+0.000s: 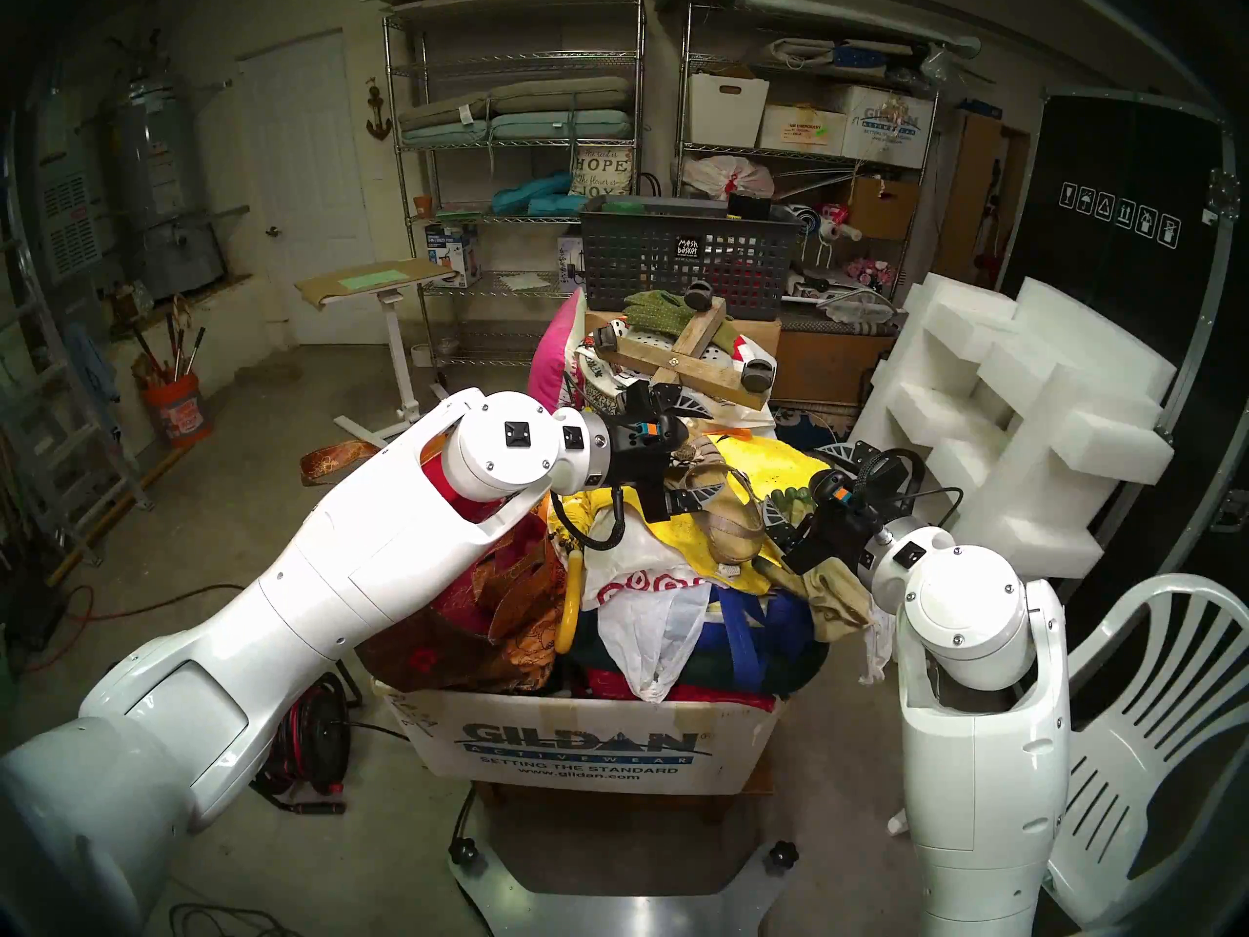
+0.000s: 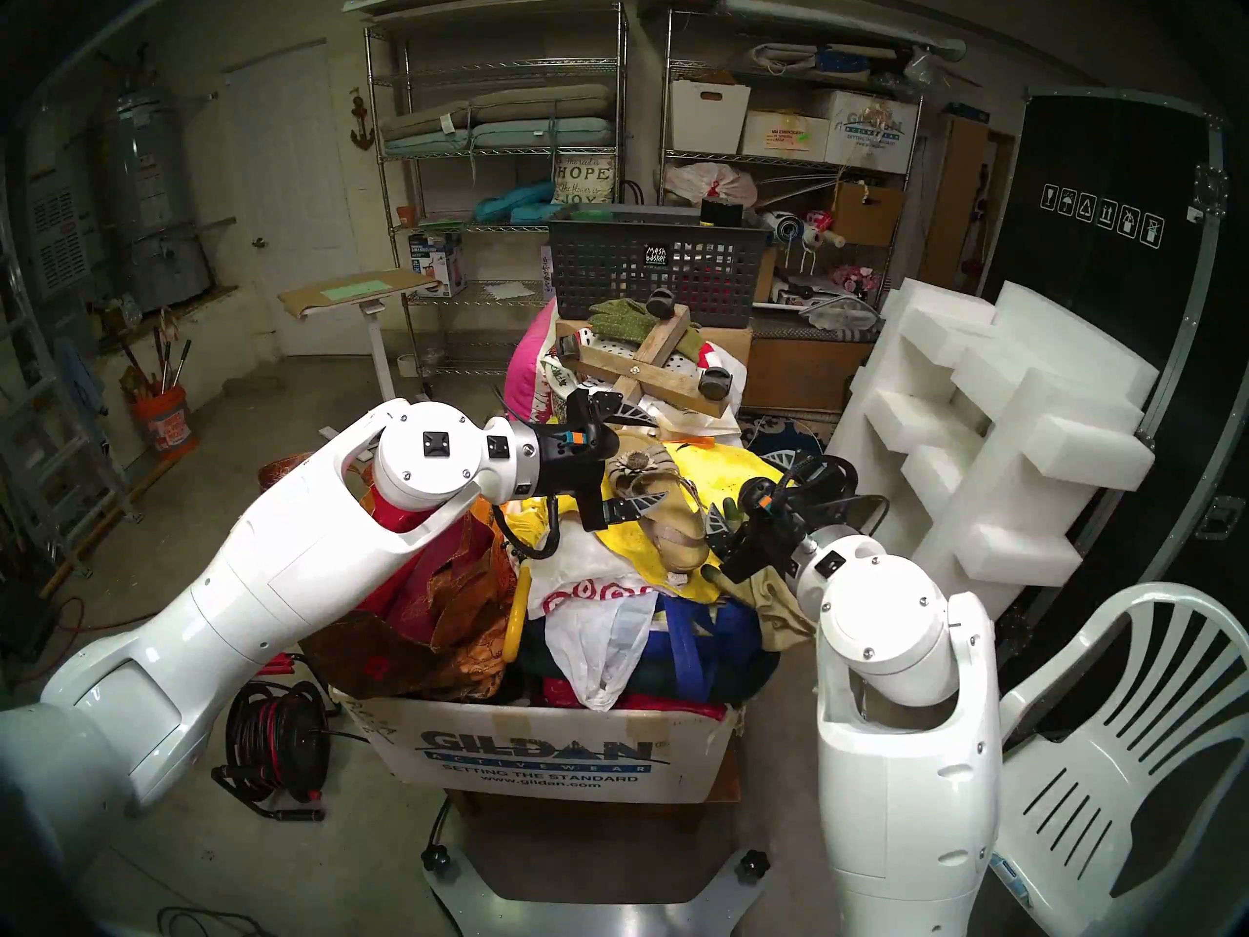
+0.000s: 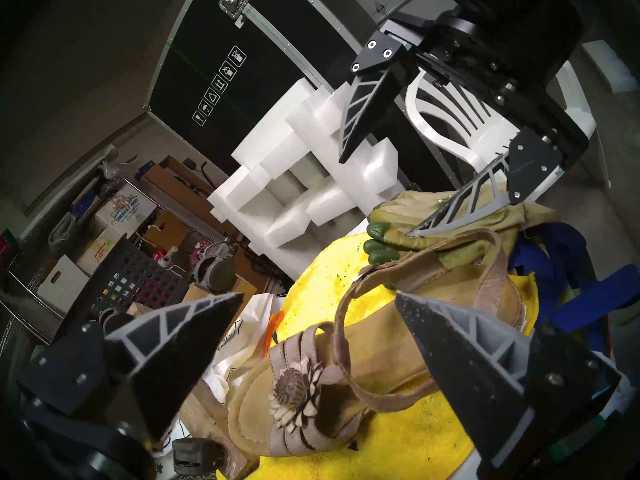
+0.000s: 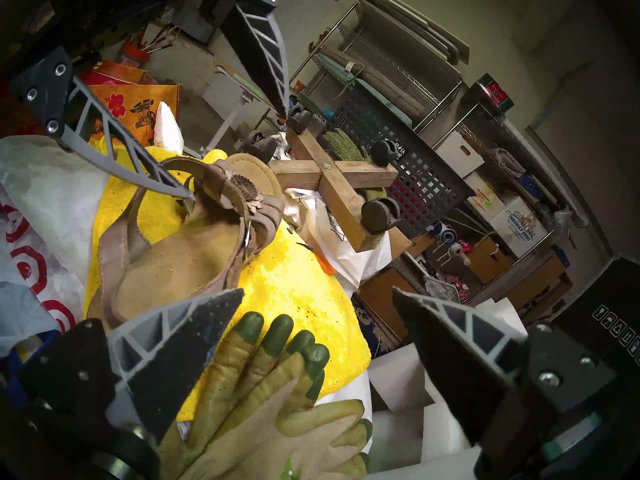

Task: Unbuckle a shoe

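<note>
Tan sandal (image 3: 374, 344) lay atop the yellow towel (image 3: 398, 430), beside green-tipped gloves (image 4: 263, 382). Left gripper (image 3: 320, 334) spread wide over its flower end, grasping nothing. Right gripper (image 4: 317, 316) likewise released above the gloves.

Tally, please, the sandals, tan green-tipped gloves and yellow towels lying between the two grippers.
Sandal: 1
Tan gloves: 2, stacked, judging by the number of green fingertips
Yellow towel: 1
Total: 4
</note>
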### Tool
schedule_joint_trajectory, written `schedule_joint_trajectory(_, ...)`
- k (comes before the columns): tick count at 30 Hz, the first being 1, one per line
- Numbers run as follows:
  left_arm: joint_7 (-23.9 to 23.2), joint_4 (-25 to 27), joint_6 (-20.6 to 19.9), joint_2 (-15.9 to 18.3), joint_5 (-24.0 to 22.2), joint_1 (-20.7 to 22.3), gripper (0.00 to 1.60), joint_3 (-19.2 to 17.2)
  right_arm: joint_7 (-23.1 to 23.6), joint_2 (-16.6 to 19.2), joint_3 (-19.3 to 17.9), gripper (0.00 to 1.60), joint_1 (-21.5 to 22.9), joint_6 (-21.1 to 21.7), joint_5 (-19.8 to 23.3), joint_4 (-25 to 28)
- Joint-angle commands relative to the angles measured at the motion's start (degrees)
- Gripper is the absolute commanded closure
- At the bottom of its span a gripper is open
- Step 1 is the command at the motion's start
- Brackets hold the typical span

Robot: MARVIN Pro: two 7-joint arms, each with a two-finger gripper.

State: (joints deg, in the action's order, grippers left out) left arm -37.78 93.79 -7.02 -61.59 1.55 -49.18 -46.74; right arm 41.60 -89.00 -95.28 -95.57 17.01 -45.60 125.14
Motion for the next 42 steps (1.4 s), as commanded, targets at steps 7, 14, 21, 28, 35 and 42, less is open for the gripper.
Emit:
schedule_joint_trajectory(7,-2.3,-5.2,1.8,-2.1,0.7,2.7,0.0,2.0,3.4,2.0,-0.3,0.26,-0.1,-1.2,0.6,0.8)
schedule_joint_trajectory(14,-2.2,-5.6,2.4,-1.9,0.9,2.8,0.0,1.5,5.6,3.4,-0.2,0.53,0.9,-2.2,0.7,0.2)
schedule_joint_trajectory(21,-2.3,-5.2,2.7,-2.2,0.8,2.4,0.33,1.5,7.1,4.0,1.4,0.8,1.7,-2.8,0.3,-0.2)
schedule_joint_trajectory(28,-2.3,-3.6,2.3,-1.3,0.3,1.7,0.29,1.2,8.1,4.1,2.0,0.46,1.5,-2.8,0.2,0.3)
schedule_joint_trajectory(35,-3.2,-4.3,2.4,-0.7,-0.4,1.2,0.72,1.6,8.9,4.6,2.6,0.48,1.3,-2.7,-0.3,0.5)
schedule_joint_trajectory(42,-3.1,-6.1,3.1,-0.9,-0.2,1.1,0.58,2.3,9.3,4.8,3.1,0.53,1.5,-2.4,-1.0,0.6)
